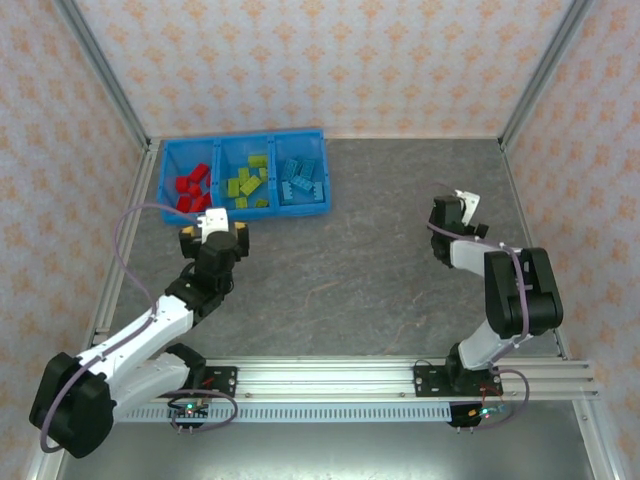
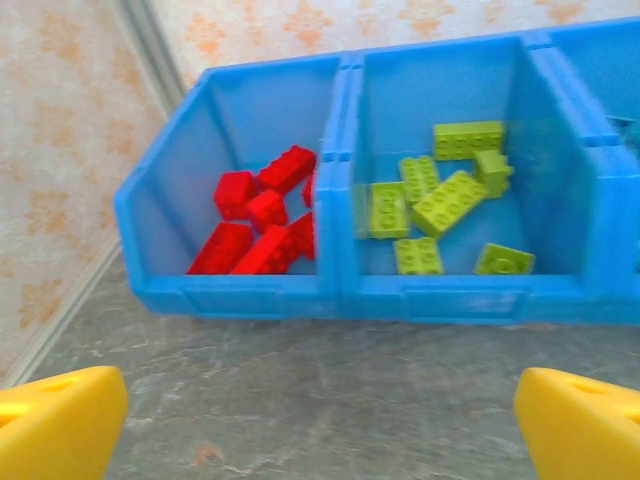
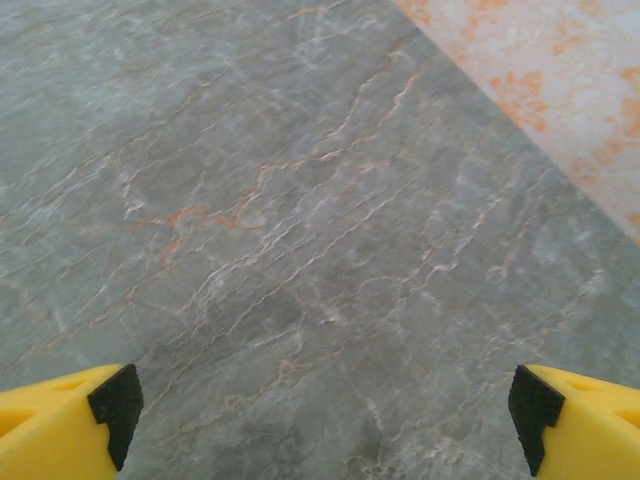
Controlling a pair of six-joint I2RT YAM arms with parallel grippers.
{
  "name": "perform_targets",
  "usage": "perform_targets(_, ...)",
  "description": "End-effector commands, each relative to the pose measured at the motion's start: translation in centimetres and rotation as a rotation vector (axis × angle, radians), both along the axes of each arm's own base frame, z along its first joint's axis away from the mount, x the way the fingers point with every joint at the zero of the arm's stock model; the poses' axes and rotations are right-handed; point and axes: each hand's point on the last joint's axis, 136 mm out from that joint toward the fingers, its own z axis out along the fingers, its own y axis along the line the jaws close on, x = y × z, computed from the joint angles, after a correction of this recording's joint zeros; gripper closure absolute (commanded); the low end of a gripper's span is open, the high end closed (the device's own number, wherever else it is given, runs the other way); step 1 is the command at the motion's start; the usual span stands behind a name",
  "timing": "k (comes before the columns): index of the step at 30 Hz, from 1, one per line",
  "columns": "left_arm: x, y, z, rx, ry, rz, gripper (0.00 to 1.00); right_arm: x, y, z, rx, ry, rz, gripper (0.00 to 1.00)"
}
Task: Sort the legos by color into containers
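Legos (image 1: 248, 182) all lie colour-sorted in the containers (image 1: 290, 209), red left, green middle, blue right, so sorting looks done: left hand (image 1: 213, 225) released, empty, just before them; right hand (image 1: 460, 205) released well right, over bench (image 1: 350, 270).

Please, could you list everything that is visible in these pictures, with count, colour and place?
long shallow bright blue plastic bin: one, blue, three compartments, far left of table
red studded plastic bricks: several, red, left compartment
yellow-green studded plastic bricks: about seven, yellow-green, middle compartment
light blue studded plastic bricks: several, light blue, right compartment
grey marbled table: one, grey, beneath everything
left end effector: one, yellow, open, facing the bin
right end effector: one, yellow, open, over bare table
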Motion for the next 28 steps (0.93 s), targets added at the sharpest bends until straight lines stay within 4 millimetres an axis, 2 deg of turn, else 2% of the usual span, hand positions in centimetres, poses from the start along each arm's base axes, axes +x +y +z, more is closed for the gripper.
perform_targets(1,0.7,3.3,-0.6,-0.013,-0.08,0.088,0.0,-0.5,1.6,2.6,0.023,-0.226,0.129,0.0)
perform_targets(3,1.5,5.2,-2.8,-0.09,-0.063,0.108,0.0,-0.8,0.9,2.1,0.064,-0.32,0.134,0.01)
perform_targets(5,2.6,6.3,-4.1,-0.142,-0.088,0.092,0.0,-1.0,1.1,1.6,0.074,-0.241,0.142,0.01)
perform_targets(7,4.1,7.2,-4.7,-0.146,-0.086,0.096,0.0,-0.9,1.2,1.9,0.055,-0.291,0.146,0.01)
perform_targets(8,5.0,7.0,-4.9,-0.139,-0.079,0.069,0.0,-1.0,1.2,1.8,0.049,-0.266,0.135,0.01)
perform_targets(11,7.3,4.6,-7.7,-0.139,-0.039,-0.086,0.0,-0.9,1.3,1.7,0.058,-0.256,0.147,0.01)
perform_targets(18,7.0,5.1,-7.9,-0.089,0.009,0.002,0.0,-0.9,1.3,1.8,0.059,-0.26,0.146,0.01)
perform_targets(28,7.1,5.2,-7.8,-0.093,0.007,-0.002,0.0,-0.7,1.9,1.7,0.063,-0.25,0.184,0.01)
